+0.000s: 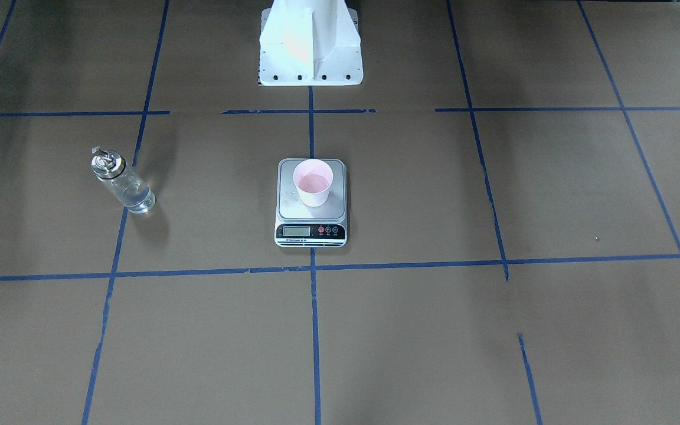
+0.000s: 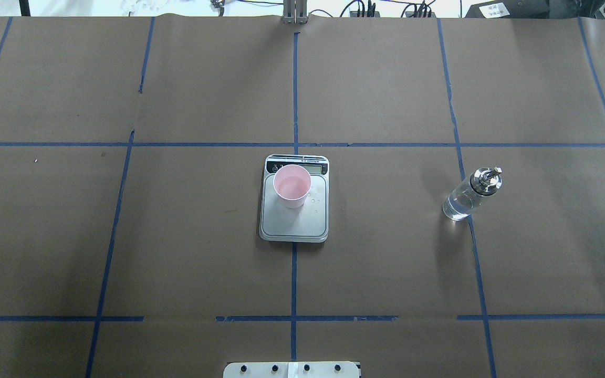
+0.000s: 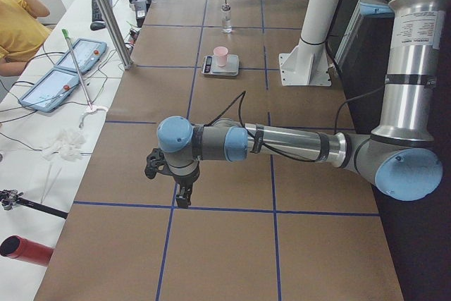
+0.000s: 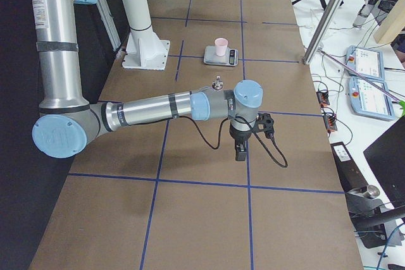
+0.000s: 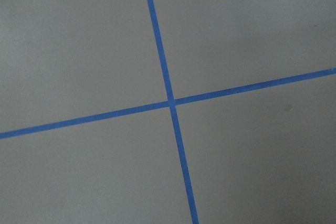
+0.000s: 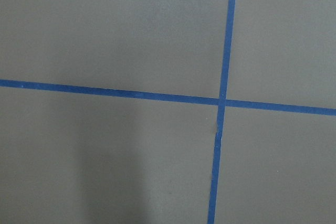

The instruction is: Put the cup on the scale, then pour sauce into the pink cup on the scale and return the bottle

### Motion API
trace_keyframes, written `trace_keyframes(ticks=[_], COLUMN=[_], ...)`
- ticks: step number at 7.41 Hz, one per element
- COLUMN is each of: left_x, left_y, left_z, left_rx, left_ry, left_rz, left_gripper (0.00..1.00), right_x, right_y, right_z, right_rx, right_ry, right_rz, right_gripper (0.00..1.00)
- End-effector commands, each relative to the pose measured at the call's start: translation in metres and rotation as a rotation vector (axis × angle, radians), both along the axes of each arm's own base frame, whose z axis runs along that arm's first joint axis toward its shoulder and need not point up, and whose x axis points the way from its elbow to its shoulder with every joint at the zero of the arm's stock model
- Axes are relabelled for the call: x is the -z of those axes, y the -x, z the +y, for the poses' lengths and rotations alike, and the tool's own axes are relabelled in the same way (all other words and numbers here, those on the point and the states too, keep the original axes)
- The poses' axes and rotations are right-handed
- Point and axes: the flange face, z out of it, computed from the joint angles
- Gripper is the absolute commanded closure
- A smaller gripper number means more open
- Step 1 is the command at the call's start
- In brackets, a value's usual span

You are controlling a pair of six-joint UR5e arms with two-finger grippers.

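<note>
Hanging high over the brown table at its end on the robot's left, the left gripper points straight down at a blue tape line, its arm stretched out level. It shows only in the side view, so whether it is released or clenched cannot be told. The right gripper hangs the same way at the opposite end of the table, on a level arm, fingers downward and holding nothing that can be seen. It too shows only from the side, and its state cannot be told. Both wrist cameras show only bare table and a crossing of blue tape. Farther in, close to the middle of the table, the scale lies flat across a tape line, its display end turned away from the robot. The cup stands upright on the silver platform, on the half nearer the display, with a pale liquid surface showing inside. A few small droplets lie on the platform just beside it. Well apart from the scale, on the robot's right, the bottle stands upright on the table with its base against a tape line. Its silver spout cap is on, and clear sauce shows in its lower part. Neither gripper is near the bottle or the cup.
</note>
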Motion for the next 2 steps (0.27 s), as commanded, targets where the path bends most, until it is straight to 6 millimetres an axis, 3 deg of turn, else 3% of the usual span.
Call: trace_keyframes(ticks=[1,2], left_x=[0.0019,0.0089], left_y=[-0.0025,-0.0023], left_z=[-0.0047,-0.0126], left_rx=[-0.005,-0.005], left_ry=[-0.003,-0.023], left_rz=[0.002,0.000], left_gripper=[0.00,0.00], right_x=[-0.0012,-0.0010], right_y=[0.0001,0.0009], right_z=[0.0011,0.0010], right_rx=[0.000,0.002], right_ry=[0.003,0.001], right_rz=[-0.003,-0.003], right_gripper=[0.00,0.00])
